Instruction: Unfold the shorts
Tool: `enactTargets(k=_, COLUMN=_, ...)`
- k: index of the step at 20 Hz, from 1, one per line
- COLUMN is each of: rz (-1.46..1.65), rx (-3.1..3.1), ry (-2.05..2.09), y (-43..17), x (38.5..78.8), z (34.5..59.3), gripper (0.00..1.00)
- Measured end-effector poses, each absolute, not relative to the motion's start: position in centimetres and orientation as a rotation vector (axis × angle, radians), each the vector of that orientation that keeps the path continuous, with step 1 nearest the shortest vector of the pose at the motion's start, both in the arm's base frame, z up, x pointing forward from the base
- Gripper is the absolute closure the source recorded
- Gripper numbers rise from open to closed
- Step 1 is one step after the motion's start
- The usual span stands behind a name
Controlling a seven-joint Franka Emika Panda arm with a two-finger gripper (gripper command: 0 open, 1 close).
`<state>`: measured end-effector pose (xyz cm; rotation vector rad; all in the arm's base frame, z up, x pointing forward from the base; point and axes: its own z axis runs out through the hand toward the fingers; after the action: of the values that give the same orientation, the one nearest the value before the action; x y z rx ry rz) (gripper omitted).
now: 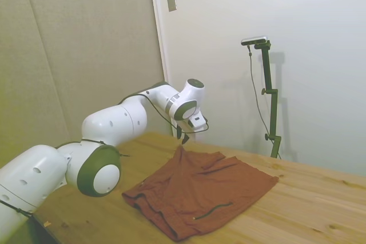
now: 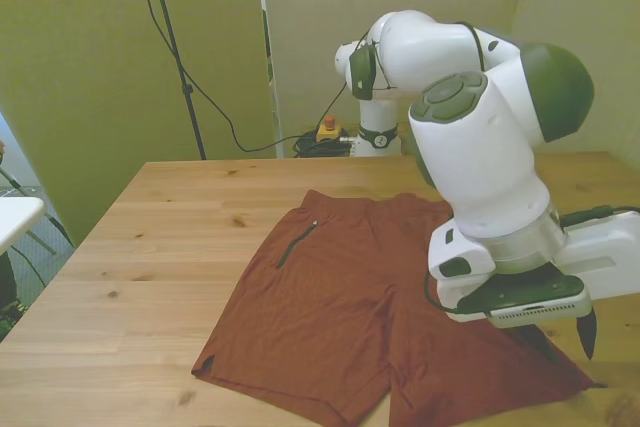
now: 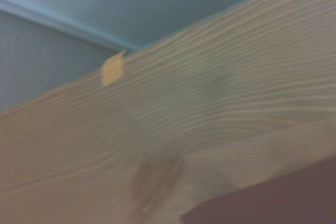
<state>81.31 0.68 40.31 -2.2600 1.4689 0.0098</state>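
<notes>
The wooden table [image 2: 150, 247] carries the rust-brown soft fabric shorts [image 2: 340, 317], spread largely flat toward its near edge. One corner lies on the table directly under the white arm's two-finger gripper [image 1: 182, 139], whose dark fingers appear clear of that fabric.

White rounded arm [image 2: 480, 147], grey-green joint caps; thin black cable

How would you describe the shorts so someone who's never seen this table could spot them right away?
On the wooden table, find the only cloth: the shorts, rust-brown, spread mostly flat below the white arm. A dark pocket slit marks them, and the gripper is above one corner.
</notes>
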Motion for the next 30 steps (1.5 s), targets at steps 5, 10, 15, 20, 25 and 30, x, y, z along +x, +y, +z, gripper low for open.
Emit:
enactTargets(k=5, rz=-0.196, rx=-2.340, ry=1.706, y=-6.0, x=80.8, z=41.7, gripper=0.00)
enactTargets(k=10, rz=-0.234, rx=-2.538, ry=1.709, y=-8.9, x=79.0, z=43.1, gripper=0.00)
enactTargets(k=15, rz=-0.173, rx=-2.657, ry=1.552, y=-7.1, x=77.2, z=44.1, gripper=0.00)
enactTargets(k=20, rz=-0.179, rx=-2.631, ry=1.569, y=-7.9, x=75.0, z=44.8, gripper=0.00)
enactTargets(k=25, rz=-0.050, rx=-2.679, ry=1.482, y=-9.1, x=70.5, z=44.9, gripper=0.00)
enactTargets(k=30, rz=0.056, rx=-2.753, ry=1.383, y=-9.2, x=65.2, z=44.8, gripper=0.00)
